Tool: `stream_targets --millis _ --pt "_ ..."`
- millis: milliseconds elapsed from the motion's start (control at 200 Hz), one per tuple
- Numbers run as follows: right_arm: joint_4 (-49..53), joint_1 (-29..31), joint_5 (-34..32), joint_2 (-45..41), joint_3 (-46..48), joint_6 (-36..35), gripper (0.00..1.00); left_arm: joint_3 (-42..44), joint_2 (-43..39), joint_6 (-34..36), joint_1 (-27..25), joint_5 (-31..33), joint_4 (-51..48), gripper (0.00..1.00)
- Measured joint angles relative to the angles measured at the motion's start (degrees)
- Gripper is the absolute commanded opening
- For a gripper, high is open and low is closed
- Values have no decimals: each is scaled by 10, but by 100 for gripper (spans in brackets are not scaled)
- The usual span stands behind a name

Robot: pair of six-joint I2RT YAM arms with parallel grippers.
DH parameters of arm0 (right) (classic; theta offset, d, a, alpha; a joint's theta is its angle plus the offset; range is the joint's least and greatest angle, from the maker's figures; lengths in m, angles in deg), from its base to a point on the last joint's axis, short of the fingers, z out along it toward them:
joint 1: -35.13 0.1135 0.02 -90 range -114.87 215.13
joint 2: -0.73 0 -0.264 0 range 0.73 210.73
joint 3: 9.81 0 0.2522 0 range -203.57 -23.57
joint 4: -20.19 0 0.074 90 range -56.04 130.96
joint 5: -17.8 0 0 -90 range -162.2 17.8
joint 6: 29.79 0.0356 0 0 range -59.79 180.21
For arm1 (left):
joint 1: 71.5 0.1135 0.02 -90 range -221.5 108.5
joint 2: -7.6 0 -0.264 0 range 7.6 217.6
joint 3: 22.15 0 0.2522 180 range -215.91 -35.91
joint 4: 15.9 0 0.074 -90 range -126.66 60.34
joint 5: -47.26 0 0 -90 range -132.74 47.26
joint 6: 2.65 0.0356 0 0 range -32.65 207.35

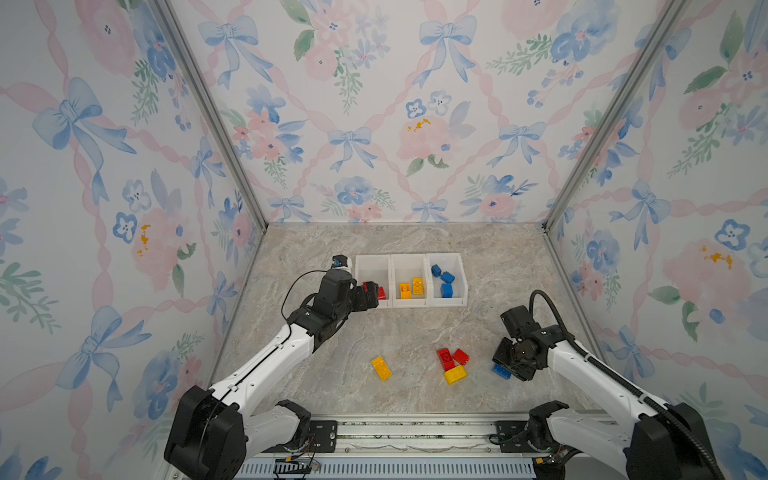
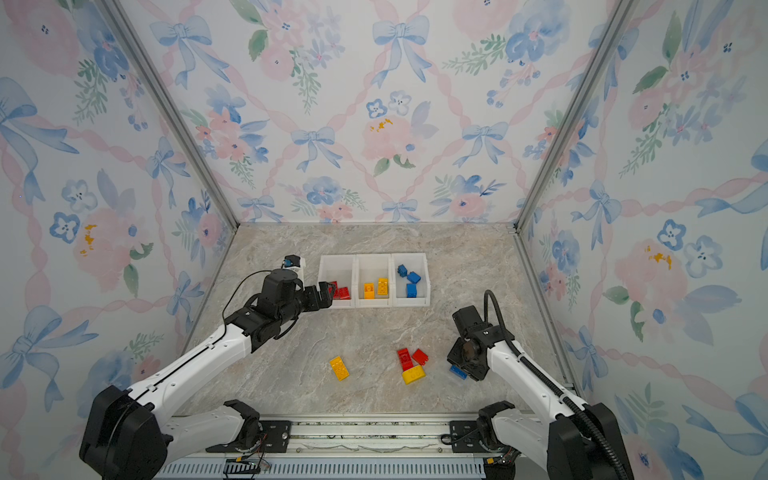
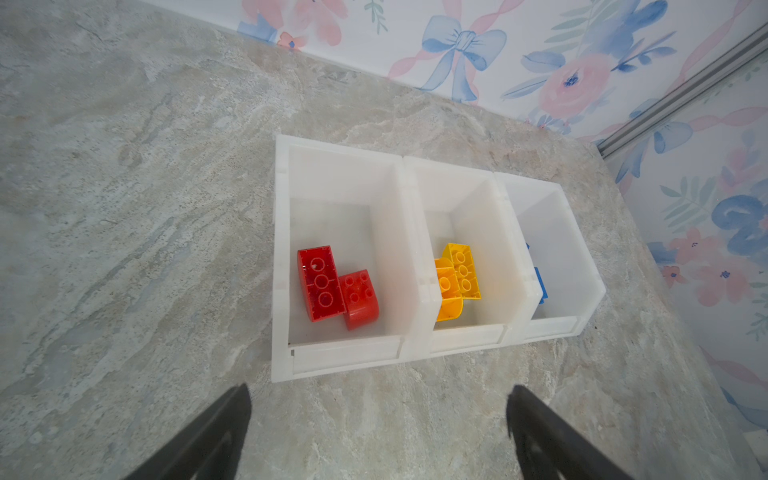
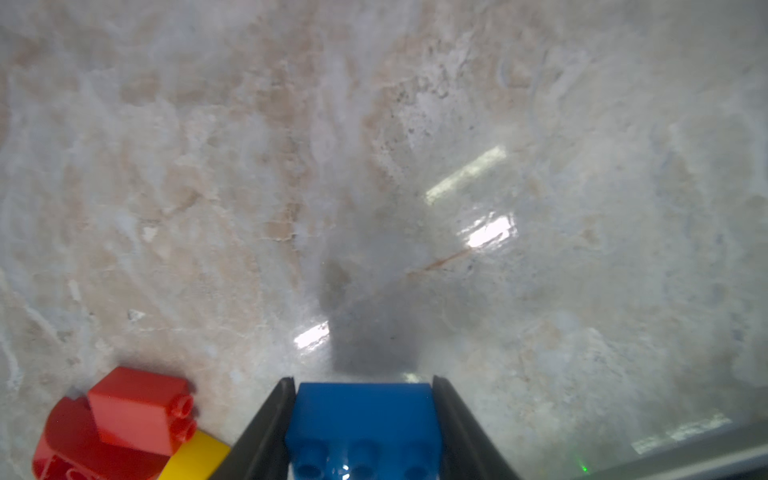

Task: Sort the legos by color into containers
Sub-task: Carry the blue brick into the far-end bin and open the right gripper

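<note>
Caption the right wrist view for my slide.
Right gripper grips a blue studded plastic brick over marbled tabletop; red bricks and yellow brick alongside.

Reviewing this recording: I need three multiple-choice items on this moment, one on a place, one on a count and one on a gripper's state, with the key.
1. In both top views, which bin of the containers holds the blue bricks?
A. left
B. middle
C. right

2. How many yellow bricks lie loose on the table?
A. one
B. two
C. four

3. What state is the left gripper in?
A. open and empty
B. shut on a red brick
C. shut on a yellow brick

Key:
1 C: all three blue bricks sit in the rightmost bin.
2 B: there is one flat brick and one curved yellow brick outside the bins.
3 A: the left wrist view shows its fingers wide apart with only bare table between them.
</note>
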Motion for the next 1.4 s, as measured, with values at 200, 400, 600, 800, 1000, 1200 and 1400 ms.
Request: stream_targets --millis 200,400,600,800,1000,1200,1400 --pt "0 17 1 17 -63 1 41 7 -4 0 0 0 0 98" --pt "-6 40 1 83 -159 -2 41 17 -18 0 0 0 0 98" --pt "-25 52 2 166 -263 -8 41 27 -30 -3 0 0 0 98" --pt "-45 55 4 263 -368 -17 41 36 -47 -11 0 0 0 98" --pt "-61 54 6 363 -478 -21 41 44 -64 -17 0 2 0 98" --pt "-76 46 12 447 -542 -16 41 44 -71 -22 0 7 0 98" --pt "-86 37 17 514 -596 -7 41 45 -71 -26 0 7 0 98"
